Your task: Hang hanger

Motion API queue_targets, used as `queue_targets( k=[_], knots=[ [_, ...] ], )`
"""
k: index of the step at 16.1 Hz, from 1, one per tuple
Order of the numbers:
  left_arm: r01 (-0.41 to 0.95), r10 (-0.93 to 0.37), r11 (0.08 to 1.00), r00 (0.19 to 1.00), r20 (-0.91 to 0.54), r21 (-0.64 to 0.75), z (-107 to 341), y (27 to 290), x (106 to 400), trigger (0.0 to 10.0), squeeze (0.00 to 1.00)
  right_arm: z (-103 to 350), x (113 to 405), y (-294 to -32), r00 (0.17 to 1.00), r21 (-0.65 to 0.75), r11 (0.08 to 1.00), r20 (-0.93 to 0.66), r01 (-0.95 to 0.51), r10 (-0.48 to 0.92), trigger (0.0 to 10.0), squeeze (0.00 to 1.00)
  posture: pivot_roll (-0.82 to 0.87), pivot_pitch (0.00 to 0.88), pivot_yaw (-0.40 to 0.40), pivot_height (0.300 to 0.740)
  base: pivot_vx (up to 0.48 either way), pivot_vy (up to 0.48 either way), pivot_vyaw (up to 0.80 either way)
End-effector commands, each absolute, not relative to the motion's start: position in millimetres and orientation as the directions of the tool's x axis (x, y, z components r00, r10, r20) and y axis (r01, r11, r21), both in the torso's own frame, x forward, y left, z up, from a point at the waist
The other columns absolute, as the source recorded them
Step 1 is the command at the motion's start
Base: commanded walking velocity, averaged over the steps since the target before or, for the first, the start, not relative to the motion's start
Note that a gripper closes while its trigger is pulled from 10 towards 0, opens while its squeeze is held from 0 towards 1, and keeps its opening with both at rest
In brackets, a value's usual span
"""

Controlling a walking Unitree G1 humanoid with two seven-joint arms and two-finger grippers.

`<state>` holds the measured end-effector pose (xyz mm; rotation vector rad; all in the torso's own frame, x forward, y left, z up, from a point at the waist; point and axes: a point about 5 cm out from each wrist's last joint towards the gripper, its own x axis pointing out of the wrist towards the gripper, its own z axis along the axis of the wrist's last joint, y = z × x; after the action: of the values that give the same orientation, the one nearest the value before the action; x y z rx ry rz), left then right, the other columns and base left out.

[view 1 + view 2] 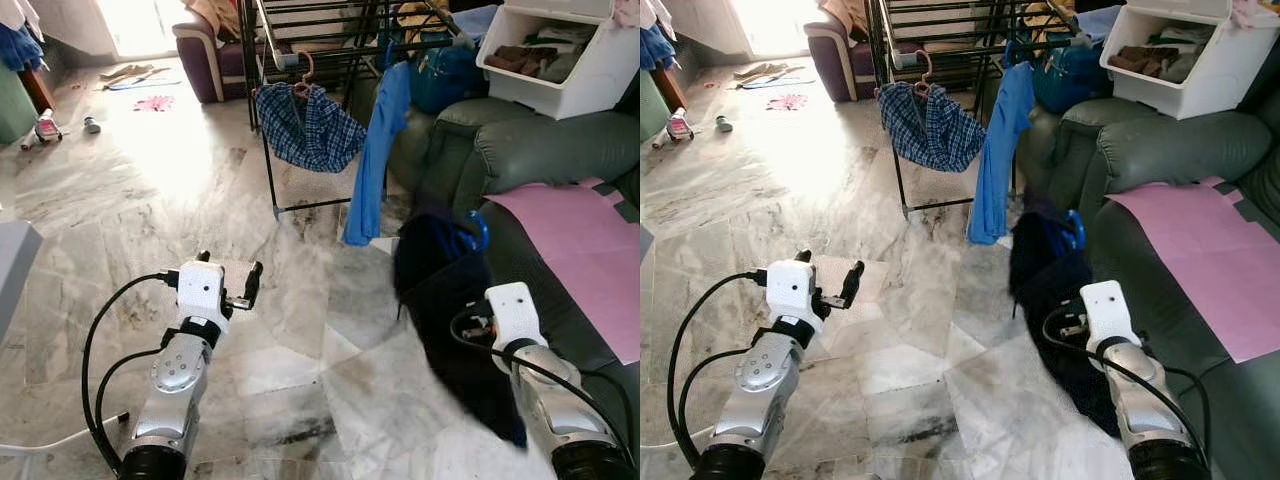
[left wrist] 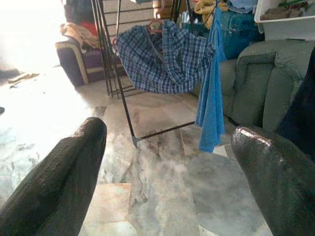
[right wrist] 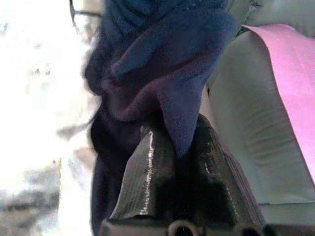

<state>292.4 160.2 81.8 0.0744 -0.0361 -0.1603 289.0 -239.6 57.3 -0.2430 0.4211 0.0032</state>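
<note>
Navy garment [image 1: 455,300]: dark cloth on a blue hanger [image 1: 478,232], clamped between the two fingers of the right pincer [image 3: 174,147]; the cloth drapes over and just ahead of the fingers and hangs down beside the sofa's front edge.
Blue hanger: hook visible at the garment's upper edge, just ahead of the right pincer.
Left pincer [image 1: 228,277]: fingers [image 2: 59,177] set apart, holding nothing, raised over the marble floor [image 1: 150,190].
Drying rack [image 1: 268,130]: black metal, well ahead of both pincers; carries a blue checked shirt [image 1: 305,125] on a pink hanger [image 1: 303,72] and a plain blue garment [image 1: 375,160] hanging long at its right end.
Grey-green sofa [image 1: 540,150]: right of the right pincer, with a pink sheet [image 1: 585,230] on its seat.
White storage box [image 1: 570,55]: rests on the sofa back, holding folded clothes.
</note>
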Motion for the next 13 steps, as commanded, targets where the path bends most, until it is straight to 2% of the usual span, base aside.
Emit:
queue_targets(
  k=[1, 4, 5, 8, 13],
  knots=[
    [0.137, -0.14, 0.988, 0.99, 0.031, 0.077, 85, 162, 292, 10.0, 0.0, 70, 293, -238, 0.936, -0.215, 0.977, -0.347, -0.013, -0.064, 10.0, 0.0, -0.01, 0.016, 0.015, 0.74, 0.244, 0.0, 0.0],
    [0.135, -0.137, 0.988, 0.99, 0.023, 0.077, 85, 161, 293, 10.0, 0.0, 71, 290, -236, 0.939, -0.202, 0.979, -0.329, 0.033, -0.1, 10.0, 0.0, -0.01, 0.016, 0.016, 0.74, 0.246, 0.0, 0.0],
    [0.134, -0.135, 0.989, 0.991, 0.019, 0.065, 85, 159, 293, 10.0, 0.0, 72, 288, -233, 0.94, -0.165, 0.982, -0.313, 0.089, -0.137, 10.0, 0.0, -0.02, 0.017, 0.02, 0.74, 0.334, 0.0, 0.0],
    [0.135, -0.135, 0.99, 0.991, 0.006, 0.051, 83, 156, 292, 10.0, 0.0, 69, 283, -226, 0.932, -0.122, 0.985, -0.328, 0.119, -0.154, 10.0, 0.0, -0.02, 0.02, 0.028, 0.74, 0.35, 0.0, 0.0],
    [0.142, -0.142, 0.989, 0.99, 0.004, 0.038, 85, 150, 295, 10.0, 0.0, 65, 283, -228, 0.909, -0.121, 0.979, -0.367, 0.163, -0.197, 10.0, 0.0, -0.02, 0.029, 0.025, 0.74, 0.414, 0.0, 0.0]
  ],
)
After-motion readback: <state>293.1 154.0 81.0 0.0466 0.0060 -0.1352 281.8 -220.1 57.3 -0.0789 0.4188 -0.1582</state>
